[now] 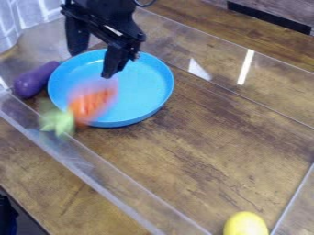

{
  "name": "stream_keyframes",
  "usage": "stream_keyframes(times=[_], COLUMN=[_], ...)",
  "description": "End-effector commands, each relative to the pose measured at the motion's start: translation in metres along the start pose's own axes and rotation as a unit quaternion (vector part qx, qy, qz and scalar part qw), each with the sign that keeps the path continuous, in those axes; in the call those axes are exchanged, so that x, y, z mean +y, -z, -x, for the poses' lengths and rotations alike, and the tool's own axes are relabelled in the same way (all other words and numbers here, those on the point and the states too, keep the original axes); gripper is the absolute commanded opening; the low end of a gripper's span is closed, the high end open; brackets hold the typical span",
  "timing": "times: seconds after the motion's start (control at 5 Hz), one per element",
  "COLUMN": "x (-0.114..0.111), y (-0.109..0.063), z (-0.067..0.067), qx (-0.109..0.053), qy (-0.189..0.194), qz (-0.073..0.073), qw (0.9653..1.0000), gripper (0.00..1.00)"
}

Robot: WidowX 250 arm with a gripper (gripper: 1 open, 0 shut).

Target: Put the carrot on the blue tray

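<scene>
One wooden table (208, 138) is shown beneath all items. The blue tray (141, 87) is located directly below the gripper (98, 50), whose fingers (114, 62) are set apart and clamped on nothing. The carrot (88, 104), blurred, is seen below the fingers at the tray's near-left rim, its green top past the edge. The eggplant (33, 79) is located left of the fingers; the lemon (245, 224) lies well apart.

Robot lab tabletop, dark wood table (208, 147), clear acrylic walls (73, 161), toy vegetables
</scene>
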State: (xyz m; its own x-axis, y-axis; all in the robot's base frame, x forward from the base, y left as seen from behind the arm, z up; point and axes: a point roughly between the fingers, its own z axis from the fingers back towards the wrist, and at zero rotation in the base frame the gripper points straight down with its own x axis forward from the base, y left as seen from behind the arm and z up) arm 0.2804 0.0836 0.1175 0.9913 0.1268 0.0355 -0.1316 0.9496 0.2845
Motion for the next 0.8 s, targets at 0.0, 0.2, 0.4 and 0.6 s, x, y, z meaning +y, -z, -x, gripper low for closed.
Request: stream_keyframes(times=[0.0, 0.2, 0.4, 0.6], x=[0.017, 0.019, 0.028, 0.033], y=[-0.001, 0.005, 0.013, 0.023], z=[-0.014, -0.013, -0.012, -0.01], qx=[-0.023, -0.032, -0.037, -0.035], qy=[-0.003, 0.025, 0.051, 0.049], qz=[0.005, 0.013, 0.018, 0.022], qw=[0.9997, 0.9991, 0.9978, 0.9979], gripper=[1.0, 1.0, 1.0, 1.0])
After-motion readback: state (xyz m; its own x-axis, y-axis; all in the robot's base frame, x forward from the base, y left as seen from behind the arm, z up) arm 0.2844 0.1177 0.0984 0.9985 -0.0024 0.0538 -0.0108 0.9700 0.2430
